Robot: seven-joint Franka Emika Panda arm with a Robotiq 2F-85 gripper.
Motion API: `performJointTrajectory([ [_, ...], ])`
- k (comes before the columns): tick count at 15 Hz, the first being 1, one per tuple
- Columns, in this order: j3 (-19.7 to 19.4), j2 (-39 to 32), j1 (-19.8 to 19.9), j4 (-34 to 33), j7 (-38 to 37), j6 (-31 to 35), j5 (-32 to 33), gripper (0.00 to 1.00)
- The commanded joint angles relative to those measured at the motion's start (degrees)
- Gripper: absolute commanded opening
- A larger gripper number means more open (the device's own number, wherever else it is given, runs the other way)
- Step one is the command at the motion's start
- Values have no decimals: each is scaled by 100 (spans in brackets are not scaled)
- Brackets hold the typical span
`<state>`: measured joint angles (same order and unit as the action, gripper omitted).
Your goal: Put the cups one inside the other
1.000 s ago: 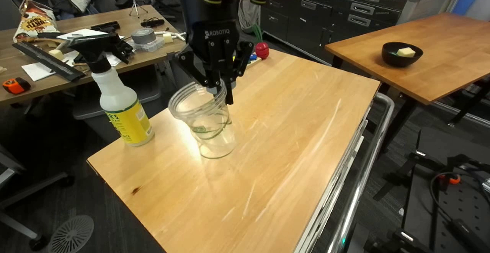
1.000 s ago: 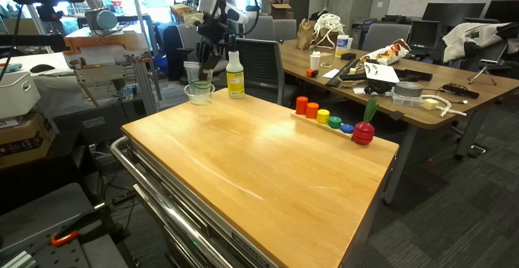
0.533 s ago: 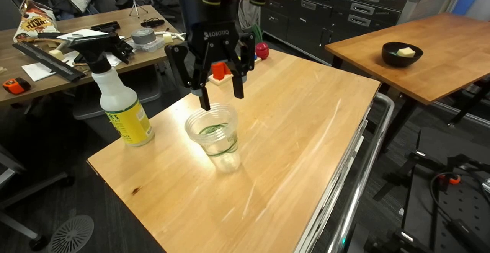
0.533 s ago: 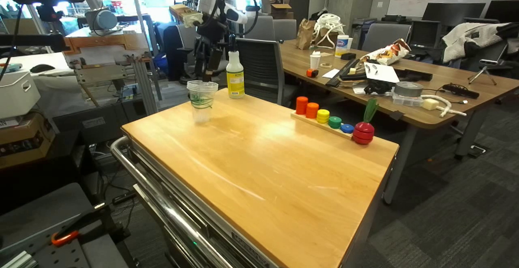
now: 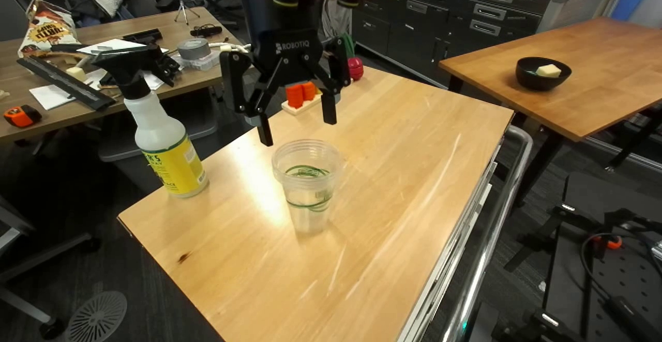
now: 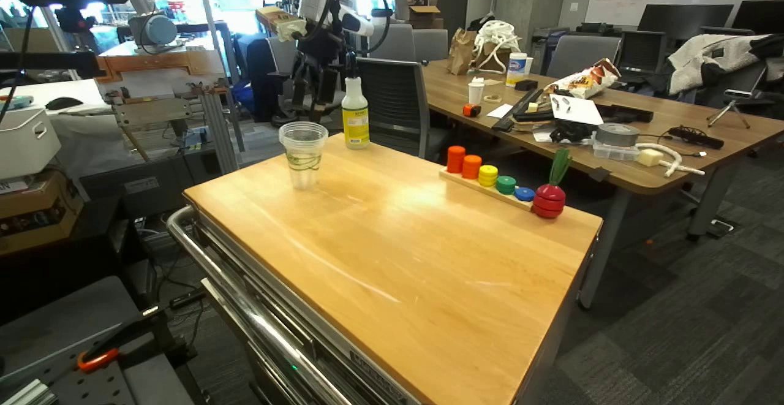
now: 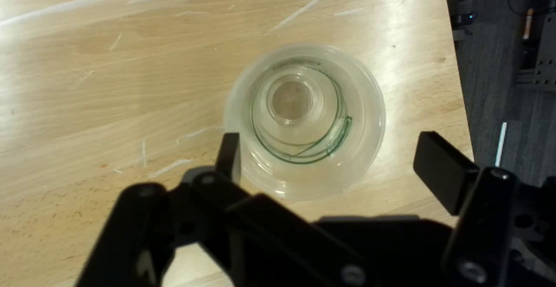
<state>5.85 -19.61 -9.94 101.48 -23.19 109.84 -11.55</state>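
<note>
The clear cups (image 5: 309,189) stand nested in a single upright stack on the wooden tabletop, their rims layered closely together and green printing showing through the walls. In an exterior view the stack of cups (image 6: 303,158) rests near the corner of the table. My gripper (image 5: 298,132) is open above and behind the rim, its fingers spread wide with nothing between them. Seen from above in the wrist view, the cups (image 7: 304,165) sit just beyond the gripper (image 7: 332,163), nearer its left finger. How many cups are in the stack I cannot tell.
A yellow-labelled spray bottle (image 5: 176,161) stands close by at the table's edge. Along another edge lies a rack of coloured wooden pegs (image 6: 488,176) with a red toy radish (image 6: 549,200). A metal rail (image 5: 491,249) runs beside the tabletop (image 5: 393,218).
The gripper has let go of the upper cup and opened wide, lifting slightly. The cup has dropped into the lower one, and the stack has slid and rocked from tilted to upright.
</note>
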Motion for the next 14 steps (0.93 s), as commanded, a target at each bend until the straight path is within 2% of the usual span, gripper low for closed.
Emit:
performJointTrajectory([
  [1,-31,91,-37,33,-12,63,76,100],
  [4,-84,182,-75,100,-128,124,235,100],
  [7,-222,456,-199,290,-596,494,977,100],
  [10,-283,847,-164,463,-1068,573,1479,100],
  [14,-370,1746,147,1146,-1241,561,1353,100],
])
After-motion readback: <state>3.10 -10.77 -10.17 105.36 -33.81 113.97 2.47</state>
